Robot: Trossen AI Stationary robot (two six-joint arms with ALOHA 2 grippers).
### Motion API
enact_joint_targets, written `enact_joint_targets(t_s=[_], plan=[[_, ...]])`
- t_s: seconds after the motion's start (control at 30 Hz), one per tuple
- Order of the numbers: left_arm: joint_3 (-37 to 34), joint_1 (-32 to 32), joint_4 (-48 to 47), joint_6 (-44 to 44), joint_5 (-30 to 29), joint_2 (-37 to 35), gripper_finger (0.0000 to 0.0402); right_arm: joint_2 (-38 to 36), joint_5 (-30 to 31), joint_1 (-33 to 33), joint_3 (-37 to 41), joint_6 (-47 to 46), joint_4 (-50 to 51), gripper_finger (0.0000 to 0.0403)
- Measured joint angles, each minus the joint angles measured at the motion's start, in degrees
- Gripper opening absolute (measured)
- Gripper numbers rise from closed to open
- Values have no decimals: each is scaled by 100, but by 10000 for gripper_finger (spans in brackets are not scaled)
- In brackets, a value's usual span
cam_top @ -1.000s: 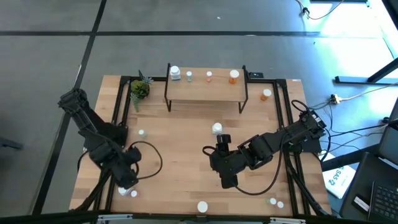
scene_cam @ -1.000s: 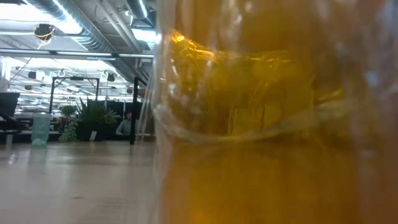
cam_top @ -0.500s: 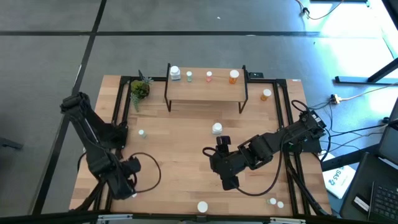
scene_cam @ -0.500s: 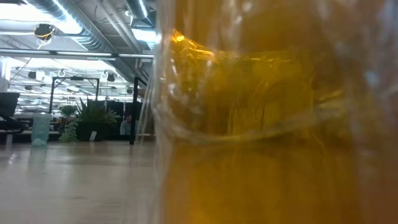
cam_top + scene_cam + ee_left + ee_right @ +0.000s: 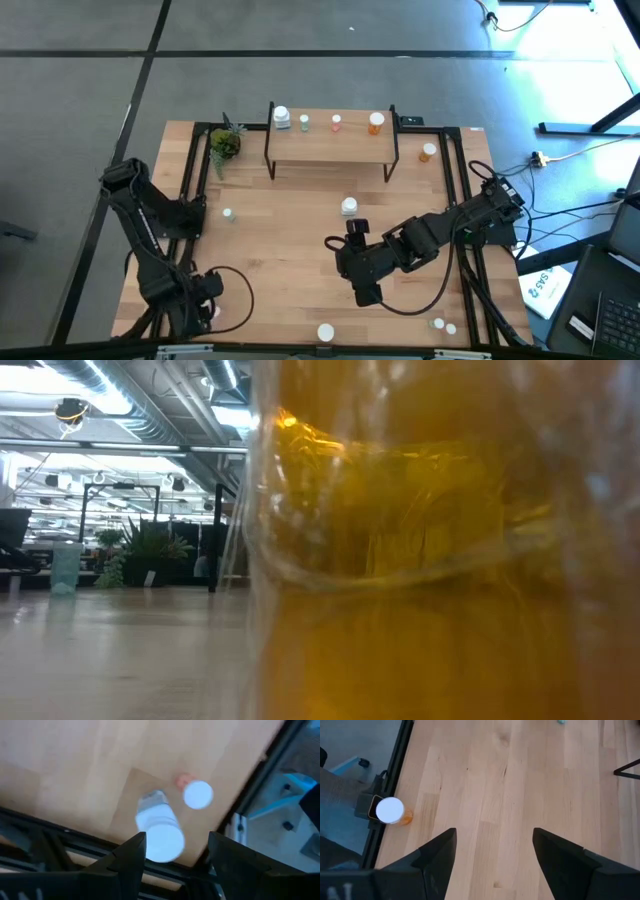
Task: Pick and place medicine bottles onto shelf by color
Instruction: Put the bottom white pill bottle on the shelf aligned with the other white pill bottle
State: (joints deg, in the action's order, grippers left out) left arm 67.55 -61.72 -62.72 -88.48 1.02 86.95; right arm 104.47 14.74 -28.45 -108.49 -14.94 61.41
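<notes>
The left gripper (image 5: 172, 852) hangs about half open over a white bottle (image 5: 159, 827) at the table's front left corner, nothing clasped, the bottle showing between its fingers. In the high view that gripper (image 5: 205, 308) sits at lower left of frame. The right gripper (image 5: 366, 290) is lower centre, jaws parted and empty over bare wood. A pink-red bottle (image 5: 192, 792) stands just beside the white one.

The table (image 5: 290, 240) is pale wood planks with a black frame, on a grey floor. At upper centre, the shelf (image 5: 330, 143) carries four bottles in a row: white, pale green, pink-red, orange. A potted plant (image 5: 224, 143) stands to its left.

The right wrist view picks out an orange bottle (image 5: 391, 811) at the table's edge. The low view alone shows the room, with ceiling ducts, strip lights and distant plants, though an amber bottle (image 5: 440, 560) pressed close to the lens fills most of it.
</notes>
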Motion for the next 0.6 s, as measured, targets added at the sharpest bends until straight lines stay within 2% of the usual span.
enact_joint_targets(t_s=[0.2, 0.37, 0.6], plan=[[0, -199, -18, -145, -186, -1, 207, 0, -19, -2, 0, -140, -59, 264], [0, -305, -16, -380, -303, -1, 207, 0, -481, -2, 0, -127, -72, 264], [0, -437, -17, -594, -332, -1, 207, 0, -528, 0, 0, -107, -79, 264]])
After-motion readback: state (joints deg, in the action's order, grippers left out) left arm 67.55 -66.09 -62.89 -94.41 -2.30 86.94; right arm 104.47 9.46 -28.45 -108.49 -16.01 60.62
